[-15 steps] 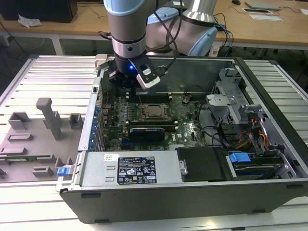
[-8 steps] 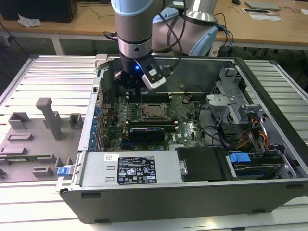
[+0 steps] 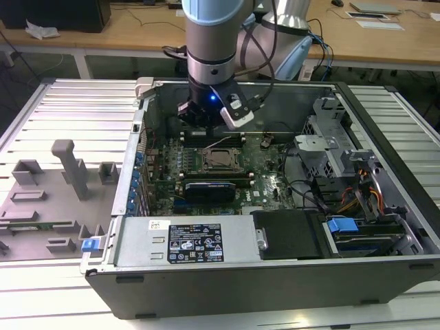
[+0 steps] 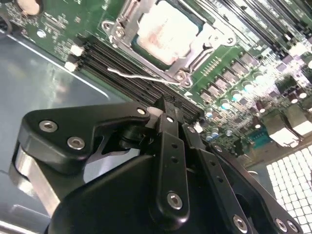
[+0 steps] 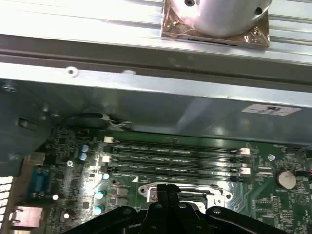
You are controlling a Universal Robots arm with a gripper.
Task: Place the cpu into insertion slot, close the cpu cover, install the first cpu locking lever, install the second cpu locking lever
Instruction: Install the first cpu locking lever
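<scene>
The motherboard (image 4: 53,27) is shining with a glossy green lacquer. On the motherboard, the cpu (image 4: 165,31) is showing a smooth silver-grey metal top, and the cpu cover (image 4: 195,54) is gleaming as bare metal. Also on the motherboard, the memory slots (image 5: 170,158) are looking like black plastic. Beside the motherboard, the case wall (image 4: 44,83) is looking like dull grey sheet metal. Over the motherboard, the gripper (image 4: 163,105) is showing matt black links with bright screws.

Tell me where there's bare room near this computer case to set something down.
Bare ribbed tabletop lies between the grey fixture tray and the wooden desks, and beside the case on the exterior view's right. Inside is crowded: motherboard, drive cage, cables.
</scene>
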